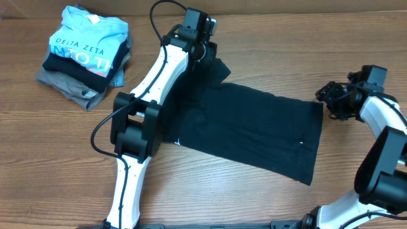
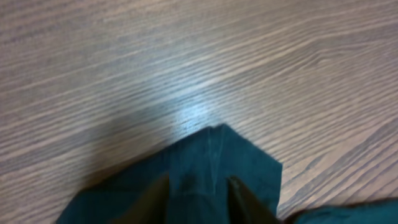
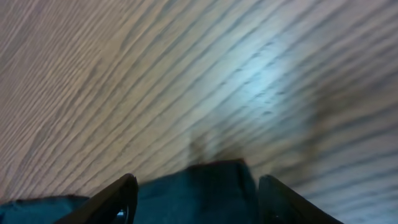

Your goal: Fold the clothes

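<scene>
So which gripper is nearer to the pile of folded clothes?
Left. The left gripper is at the end of the T-shirt toward the pile; the right gripper is at its opposite end.

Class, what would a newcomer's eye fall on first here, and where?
The dark navy-black soft T-shirt lies spread in the middle of the wooden table, a far corner beneath the open left jaws. Next, the stack of folded clothes topped by a light blue "DELTA ZETA" shirt, at far left.
</scene>
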Controlling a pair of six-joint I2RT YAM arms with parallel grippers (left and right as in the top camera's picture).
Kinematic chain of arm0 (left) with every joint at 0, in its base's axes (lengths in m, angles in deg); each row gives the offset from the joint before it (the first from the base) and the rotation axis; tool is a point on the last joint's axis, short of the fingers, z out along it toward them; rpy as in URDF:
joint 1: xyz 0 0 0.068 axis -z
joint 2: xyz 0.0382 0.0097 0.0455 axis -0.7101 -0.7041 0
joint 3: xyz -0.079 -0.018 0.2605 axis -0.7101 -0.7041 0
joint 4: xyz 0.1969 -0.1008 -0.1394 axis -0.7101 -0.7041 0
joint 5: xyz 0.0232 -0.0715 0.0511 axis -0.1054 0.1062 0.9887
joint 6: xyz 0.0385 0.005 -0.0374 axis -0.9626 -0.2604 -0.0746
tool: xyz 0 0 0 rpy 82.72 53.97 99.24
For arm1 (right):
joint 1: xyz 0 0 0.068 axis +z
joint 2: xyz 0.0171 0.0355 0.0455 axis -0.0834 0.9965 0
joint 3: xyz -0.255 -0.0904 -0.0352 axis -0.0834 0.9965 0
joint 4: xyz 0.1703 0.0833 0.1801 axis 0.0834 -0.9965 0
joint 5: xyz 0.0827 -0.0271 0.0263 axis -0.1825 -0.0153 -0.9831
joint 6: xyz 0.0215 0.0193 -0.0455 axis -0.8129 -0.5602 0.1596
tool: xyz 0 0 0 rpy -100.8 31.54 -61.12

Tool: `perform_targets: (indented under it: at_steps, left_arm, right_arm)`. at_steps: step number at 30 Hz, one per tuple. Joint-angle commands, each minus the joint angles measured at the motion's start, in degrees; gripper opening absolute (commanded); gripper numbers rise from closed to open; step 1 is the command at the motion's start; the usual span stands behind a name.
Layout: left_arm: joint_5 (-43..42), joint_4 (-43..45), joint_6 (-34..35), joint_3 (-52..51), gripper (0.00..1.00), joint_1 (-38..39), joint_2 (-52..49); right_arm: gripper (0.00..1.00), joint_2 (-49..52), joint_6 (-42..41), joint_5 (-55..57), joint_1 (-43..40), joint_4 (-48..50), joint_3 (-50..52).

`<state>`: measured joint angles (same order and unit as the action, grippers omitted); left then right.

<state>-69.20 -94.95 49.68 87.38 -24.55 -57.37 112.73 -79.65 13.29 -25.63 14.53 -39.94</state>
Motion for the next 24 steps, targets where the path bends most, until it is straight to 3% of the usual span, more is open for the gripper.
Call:
perform_targets:
  at_steps: [1,8,12,20,24]
  left_arm:
    - [0.63,-0.13,-3.19,-0.2,0.38,0.66,-1.51]
    - [1.64,-0.42,-3.21,-0.37,0.43,0.87,-3.89]
    - [1.7,-0.98,-3.28,-0.37,0.44,0.87,-4.17]
    - [2.01,-0.81,-3.69,-0.39,0.47,0.9,-4.17]
    - [2.03,-0.76,-4.48,-0.39,0.47,1.03,-4.2]
  right_arm:
    - [0.65,-0.09,0.79,0.42,0.11,0.74,-0.04]
    - [0.61,3.3,0.72,0.24,1.25,1.22,-0.02]
    - [0.52,5.31,0.74,-0.02,1.88,0.31,-0.02]
    - [0.08,5.73,0.72,-0.02,1.81,-1.03,-0.02]
    - [0.04,5.6,0.07,-0.02,1.81,-1.18,-0.09]
